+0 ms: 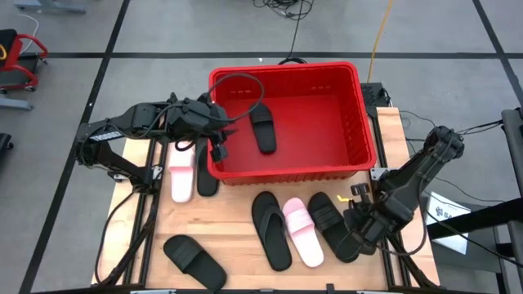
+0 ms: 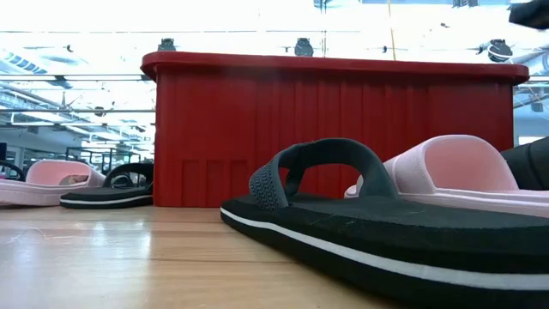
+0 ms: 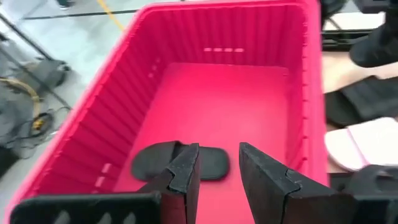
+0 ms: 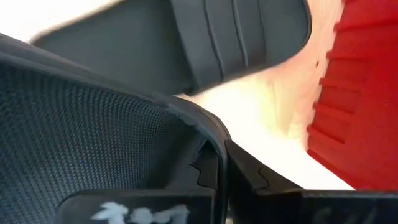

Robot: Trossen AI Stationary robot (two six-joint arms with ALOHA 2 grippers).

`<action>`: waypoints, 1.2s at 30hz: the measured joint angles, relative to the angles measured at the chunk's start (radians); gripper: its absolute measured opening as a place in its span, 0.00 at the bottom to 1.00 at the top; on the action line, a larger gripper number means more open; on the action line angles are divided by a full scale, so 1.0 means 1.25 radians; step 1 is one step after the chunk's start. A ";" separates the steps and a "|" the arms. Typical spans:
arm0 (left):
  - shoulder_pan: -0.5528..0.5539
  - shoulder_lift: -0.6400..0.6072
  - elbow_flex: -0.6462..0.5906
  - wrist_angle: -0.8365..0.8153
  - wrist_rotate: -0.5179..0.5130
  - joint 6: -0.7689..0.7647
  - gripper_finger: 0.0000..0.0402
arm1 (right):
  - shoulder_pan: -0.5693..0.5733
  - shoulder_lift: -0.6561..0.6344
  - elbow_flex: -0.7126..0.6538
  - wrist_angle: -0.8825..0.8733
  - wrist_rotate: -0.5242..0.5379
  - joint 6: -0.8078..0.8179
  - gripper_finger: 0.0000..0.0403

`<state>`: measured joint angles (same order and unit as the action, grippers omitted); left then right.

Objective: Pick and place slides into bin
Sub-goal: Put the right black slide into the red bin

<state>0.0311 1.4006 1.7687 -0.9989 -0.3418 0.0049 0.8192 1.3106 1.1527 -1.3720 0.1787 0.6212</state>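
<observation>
The red bin (image 1: 286, 167) stands at the table's far middle with one black slide (image 1: 263, 129) lying flat on its floor. My left gripper (image 1: 219, 131) hangs open over the bin's left rim, above that slide (image 3: 208, 163). My right gripper (image 1: 359, 231) is low at the table's right, shut on a black slide (image 4: 81, 130) beside the rightmost black slide (image 1: 329, 222). A black thong slide (image 1: 271, 230) and a pink slide (image 1: 303, 231) lie flat next to it. In the low view the thong slide (image 2: 360, 223) fills the foreground. My right gripper pinches the thin edge of a black slide's mesh-textured strap (image 4: 205, 127) between its two fingers (image 4: 249, 174). The strap fills the near part of the right wrist view. Whether the slide is clear of the table, I cannot tell.
A pink slide (image 1: 181, 175) and a black slide (image 1: 207, 173) lie by the bin's left near corner. Another black slide (image 1: 194, 260) lies at the near left. A black cable (image 1: 245, 90) loops over the bin's left rim. Bare wood shows at the near middle.
</observation>
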 joint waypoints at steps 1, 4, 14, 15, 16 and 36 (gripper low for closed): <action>0.000 0.000 0.000 0.000 0.010 -0.006 0.28 | 0.000 0.000 0.017 -0.008 0.000 0.000 0.00; 0.000 0.000 0.000 0.000 0.042 -0.021 0.28 | 0.000 0.000 0.065 -0.013 0.003 -0.024 0.00; 0.000 0.000 0.000 0.000 0.075 -0.090 0.28 | -0.065 -0.001 0.201 -0.023 0.214 -0.185 0.00; 0.000 0.000 0.000 0.000 0.088 -0.100 0.28 | -0.074 -0.001 0.211 -0.019 0.252 -0.206 0.00; 0.001 0.000 0.000 0.000 0.104 -0.111 0.28 | -0.083 -0.001 0.219 -0.016 0.284 -0.233 0.00; 0.002 0.000 0.000 0.027 0.254 -0.266 0.28 | -0.280 -0.001 0.246 0.566 0.676 -1.186 0.00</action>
<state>0.0341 1.4006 1.7687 -0.9655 -0.0243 -0.3282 0.4695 1.3098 1.4597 -0.6640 1.0232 -0.8617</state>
